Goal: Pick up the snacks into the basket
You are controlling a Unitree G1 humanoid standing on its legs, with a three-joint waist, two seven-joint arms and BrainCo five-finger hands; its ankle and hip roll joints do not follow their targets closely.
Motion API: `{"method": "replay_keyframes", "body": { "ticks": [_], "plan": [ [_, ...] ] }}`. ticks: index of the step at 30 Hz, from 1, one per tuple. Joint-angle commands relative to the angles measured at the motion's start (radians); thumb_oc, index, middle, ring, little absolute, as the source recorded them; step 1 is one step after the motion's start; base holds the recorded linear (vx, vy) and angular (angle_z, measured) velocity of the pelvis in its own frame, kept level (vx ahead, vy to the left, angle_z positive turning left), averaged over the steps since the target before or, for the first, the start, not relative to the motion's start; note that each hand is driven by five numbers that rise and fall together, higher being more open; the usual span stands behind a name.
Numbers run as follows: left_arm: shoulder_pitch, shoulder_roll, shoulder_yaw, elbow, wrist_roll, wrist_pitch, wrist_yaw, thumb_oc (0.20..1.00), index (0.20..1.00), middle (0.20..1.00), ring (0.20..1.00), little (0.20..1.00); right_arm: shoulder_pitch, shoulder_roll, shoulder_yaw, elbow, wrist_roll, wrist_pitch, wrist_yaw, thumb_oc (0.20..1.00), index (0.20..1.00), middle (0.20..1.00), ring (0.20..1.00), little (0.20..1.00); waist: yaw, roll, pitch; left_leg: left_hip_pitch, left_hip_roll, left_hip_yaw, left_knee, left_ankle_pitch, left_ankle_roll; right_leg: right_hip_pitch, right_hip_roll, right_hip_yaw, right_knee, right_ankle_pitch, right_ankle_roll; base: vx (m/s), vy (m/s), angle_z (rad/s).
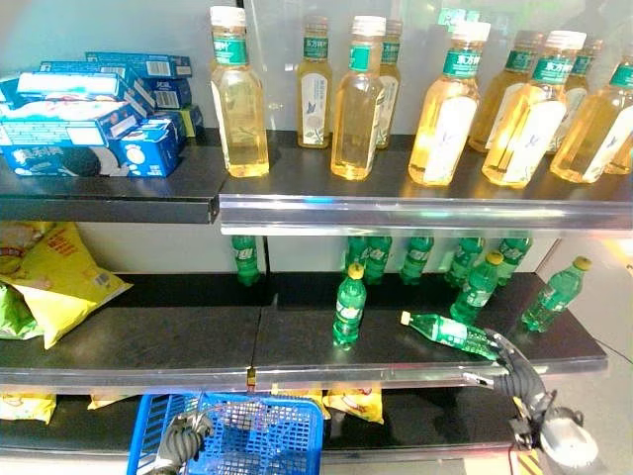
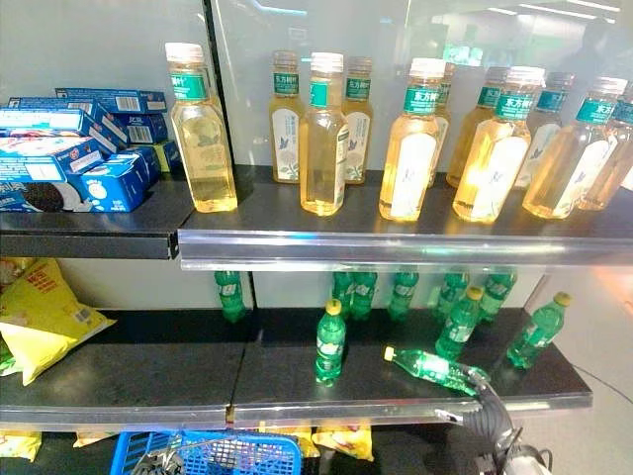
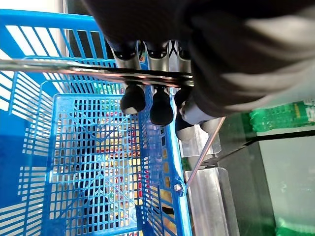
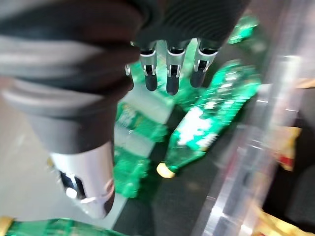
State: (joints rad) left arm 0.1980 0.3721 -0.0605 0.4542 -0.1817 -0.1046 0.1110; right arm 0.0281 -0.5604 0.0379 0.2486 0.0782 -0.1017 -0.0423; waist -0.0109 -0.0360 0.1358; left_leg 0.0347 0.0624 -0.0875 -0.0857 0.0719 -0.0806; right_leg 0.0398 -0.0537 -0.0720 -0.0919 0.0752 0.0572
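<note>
The step in hand looks like the reach: the right hand (image 1: 514, 374) hovers at the front edge of the middle black shelf (image 1: 148, 341), its fingers (image 4: 170, 73) straight and holding nothing, just short of a green plastic bottle with a yellow cap lying on its side (image 1: 450, 332). The left hand (image 3: 162, 93) has its fingers curled round the thin metal handle (image 3: 64, 67) of the blue plastic mesh basket (image 1: 252, 435), which hangs below the shelf front. The snacks themselves, yellow crinkled bags (image 1: 59, 282), lie at the far left of the same shelf, well apart from the right hand. The next move probably calls for closing round the lying bottle without rolling it. Room is tight: the upper shelf's metal lip (image 1: 425, 210) overhangs, and upright green bottles (image 1: 349, 305) stand near.
</note>
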Motion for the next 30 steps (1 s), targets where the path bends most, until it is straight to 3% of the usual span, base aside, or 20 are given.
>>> {"method": "replay_keyframes", "body": {
  "ticks": [1, 7, 13, 20, 30],
  "plan": [
    [-0.125, 0.085, 0.015, -0.13, -0.055, -0.094, 0.033, 0.2, 0.2, 0.2, 0.2, 0.2, -0.173, -0.059, 0.076, -0.051, -0.014, -0.038, -0.016, 1.0, 1.0, 1.0, 1.0, 1.0, 0.01, -0.02, 0.05, -0.086, -0.008, 0.016, 0.108, -0.064, -0.009, -0.018, -0.07, -0.002, 0.109, -0.13, 0.09, -0.1, -0.008, 0.08],
    [-0.228, 0.113, -0.058, -0.152, -0.124, -0.117, 0.067, 0.2, 0.2, 0.2, 0.2, 0.2, -0.519, -0.033, 0.312, 0.154, -0.018, -0.023, -0.052, 1.0, 1.0, 1.0, 1.0, 1.0, 0.046, 0.003, 0.138, -0.196, -0.015, -0.009, 0.147, -0.04, -0.015, -0.158, -0.057, 0.006, 0.199, -0.129, 0.08, -0.17, -0.02, 0.09],
    [-0.268, 0.134, -0.088, -0.192, -0.179, -0.128, 0.075, 0.2, 0.2, 0.2, 0.2, 0.2, -0.711, 0.031, 0.421, 0.366, -0.041, 0.008, -0.093, 1.0, 1.0, 1.0, 1.0, 1.0, 0.074, 0.031, 0.18, -0.254, -0.017, -0.024, 0.156, -0.014, -0.021, -0.236, -0.049, 0.01, 0.247, -0.14, 0.071, -0.09, -0.032, 0.05],
    [-0.283, 0.132, -0.127, -0.232, -0.196, -0.128, 0.068, 0.2, 0.2, 0.2, 0.2, 0.2, -0.757, 0.069, 0.413, 0.496, -0.021, 0.023, -0.125, 1.0, 1.0, 1.0, 1.0, 1.0, 0.091, 0.062, 0.206, -0.28, -0.022, -0.037, 0.154, 0.004, -0.027, -0.266, -0.049, 0.006, 0.262, -0.146, 0.068, -0.01, -0.015, 0.06],
    [-0.274, 0.122, -0.134, -0.244, -0.182, -0.118, 0.073, 0.2, 0.2, 0.2, 0.2, 0.2, -0.69, 0.084, 0.404, 0.419, -0.036, 0.014, -0.125, 1.0, 1.0, 1.0, 1.0, 1.0, 0.088, 0.079, 0.218, -0.285, -0.023, -0.053, 0.157, 0.001, -0.028, -0.277, -0.051, 0.005, 0.286, -0.164, 0.063, 0.01, -0.006, 0.0]
  ]
}}
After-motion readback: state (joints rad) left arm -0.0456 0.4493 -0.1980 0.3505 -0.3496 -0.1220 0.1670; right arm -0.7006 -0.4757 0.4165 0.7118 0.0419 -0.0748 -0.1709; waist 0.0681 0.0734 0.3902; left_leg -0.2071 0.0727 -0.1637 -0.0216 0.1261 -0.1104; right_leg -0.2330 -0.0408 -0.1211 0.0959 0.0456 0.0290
